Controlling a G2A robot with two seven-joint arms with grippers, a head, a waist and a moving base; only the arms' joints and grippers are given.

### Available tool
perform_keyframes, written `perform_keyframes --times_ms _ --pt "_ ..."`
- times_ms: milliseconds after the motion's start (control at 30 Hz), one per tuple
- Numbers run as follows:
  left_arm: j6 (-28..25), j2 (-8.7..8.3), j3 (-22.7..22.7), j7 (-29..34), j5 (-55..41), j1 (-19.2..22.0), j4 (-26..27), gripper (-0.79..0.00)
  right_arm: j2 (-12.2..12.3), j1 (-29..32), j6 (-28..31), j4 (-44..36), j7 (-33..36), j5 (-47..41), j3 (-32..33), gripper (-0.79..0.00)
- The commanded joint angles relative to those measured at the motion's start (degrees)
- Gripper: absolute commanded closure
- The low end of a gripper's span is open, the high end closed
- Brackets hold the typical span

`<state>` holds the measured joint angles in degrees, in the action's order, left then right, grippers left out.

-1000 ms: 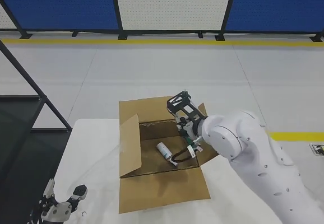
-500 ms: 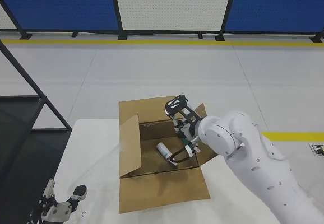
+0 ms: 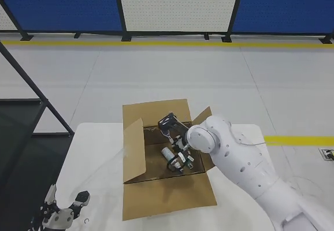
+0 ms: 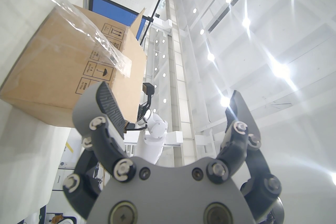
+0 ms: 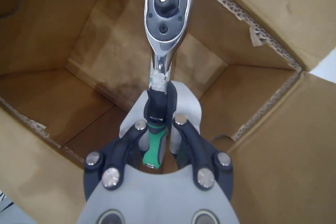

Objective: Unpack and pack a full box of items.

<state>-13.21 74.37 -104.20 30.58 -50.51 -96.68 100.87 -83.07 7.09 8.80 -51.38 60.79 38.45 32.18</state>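
Observation:
An open cardboard box (image 3: 167,199) stands on the white table. My right gripper (image 3: 180,157) is down inside it, over the floor of the box. It is shut on a ratchet wrench (image 5: 168,12) by the green and black handle, and the chrome head points at a bare inner corner of the box (image 5: 52,12). A white bottle (image 3: 168,154) lies on the box floor just beside that gripper. My left gripper (image 3: 63,215) sits low at the table's near left corner, open and holding nothing, with both fingers (image 4: 110,104) spread wide and the box (image 4: 57,70) off to its side.
A strip of clear tape (image 4: 105,46) hangs from the box's outer edge. The box flaps (image 3: 133,151) stand up around the opening. A black metal frame (image 3: 17,75) rises left of the table. White table surface (image 3: 97,167) lies between the box and the left gripper.
The right arm has swung left and lowered into the box, carrying the ratchet wrench from above the right side of the opening to over the box floor. The left gripper has stayed put.

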Motion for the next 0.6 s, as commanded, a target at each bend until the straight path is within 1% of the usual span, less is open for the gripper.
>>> perform_keyframes --times_ms 0,67,400,467,567 --pt "0.00 0.00 0.00 0.00 0.00 0.00 0.00 -0.785 -1.35 -0.51 0.00 2.50 -0.38 0.49 -1.81 0.000" --pt "0.00 0.00 0.00 0.00 0.00 0.00 0.00 -0.785 -2.50 -1.26 -0.08 4.51 -0.24 0.70 -2.95 0.000" --pt "0.00 0.00 0.00 0.00 0.00 0.00 0.00 -0.785 -2.50 -1.26 -0.08 4.51 -0.24 0.70 -2.95 0.000" --pt "0.00 0.00 0.00 0.00 0.00 0.00 0.00 -0.785 -2.53 -0.17 -0.54 3.59 -1.60 1.82 -3.18 0.000" --pt "0.00 0.00 0.00 0.00 0.00 0.00 0.00 -0.785 -3.22 0.26 -4.72 3.39 -0.49 5.31 -4.66 0.000"
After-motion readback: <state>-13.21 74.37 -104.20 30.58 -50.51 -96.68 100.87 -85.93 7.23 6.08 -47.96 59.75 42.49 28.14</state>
